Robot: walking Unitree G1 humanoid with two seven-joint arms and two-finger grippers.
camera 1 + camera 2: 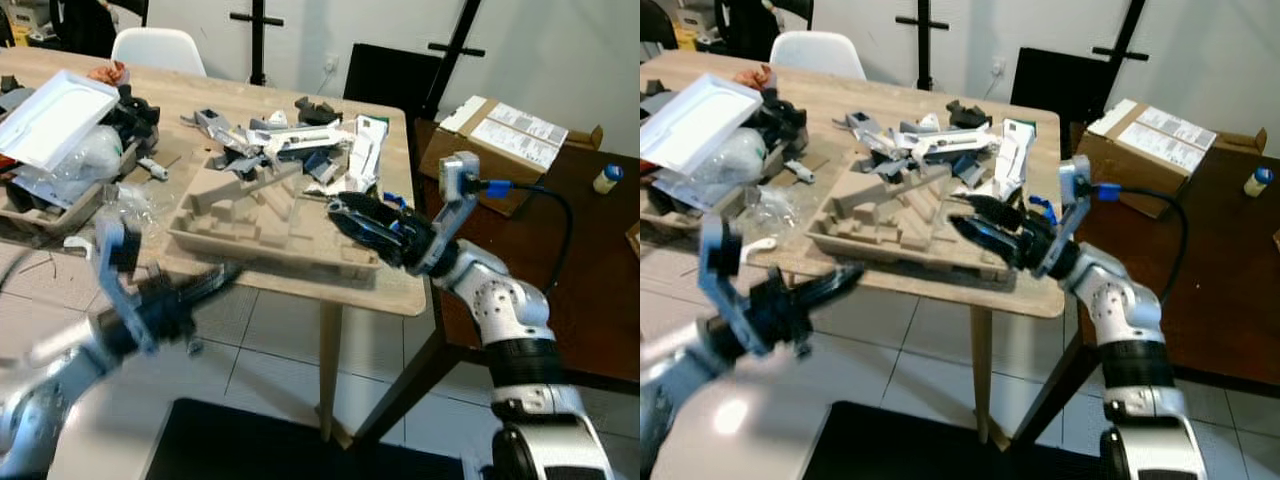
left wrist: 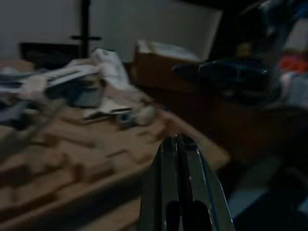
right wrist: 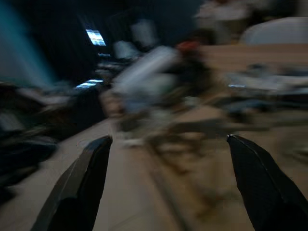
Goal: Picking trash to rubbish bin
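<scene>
Right gripper, fingers spread wide, hovers over the near right edge of the moulded cardboard tray on the wooden table. The trash pile lies just behind the tray. Left gripper (motion-blurred), fingers pressed together, sits below the table's front edge over open tile floor.

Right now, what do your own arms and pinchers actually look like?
Both arms are silver metal with black joint bands. Each gripper, left gripper and right gripper, has two long black tapered fingers. A black cable with a blue plug runs to a grey box on my right wrist.
</scene>
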